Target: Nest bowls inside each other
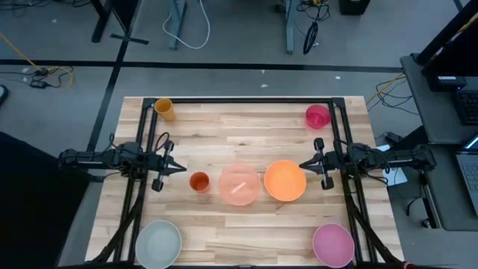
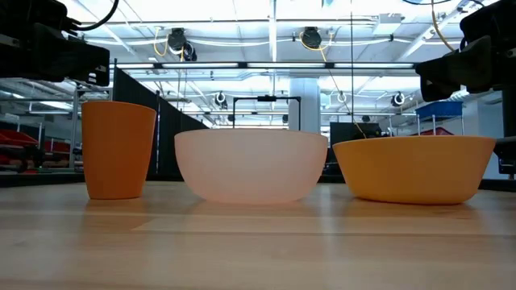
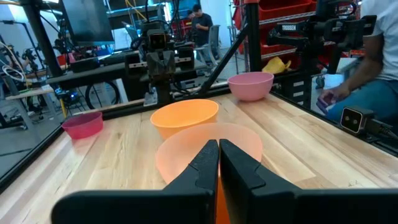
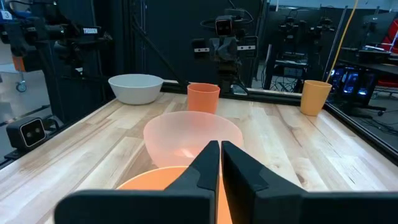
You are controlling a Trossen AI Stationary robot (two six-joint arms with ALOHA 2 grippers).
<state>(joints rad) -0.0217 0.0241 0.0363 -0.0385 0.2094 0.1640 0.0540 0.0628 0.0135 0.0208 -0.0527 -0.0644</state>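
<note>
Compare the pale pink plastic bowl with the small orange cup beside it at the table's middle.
The wide, shallow pale pink plastic bowl is far broader than the small narrow orange plastic cup. The bowl's wall curves round to its base, while the cup's sides run nearly straight. The bowl looks translucent and pale; the cup is a solid, deeper orange. Both stand upright on the wooden table, apart from each other.

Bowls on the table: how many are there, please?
5. Pale pink bowl at the centre, orange bowl beside it on the right, grey-green bowl at near left corner, pink bowl at near right corner, small magenta bowl at far right corner.
</note>
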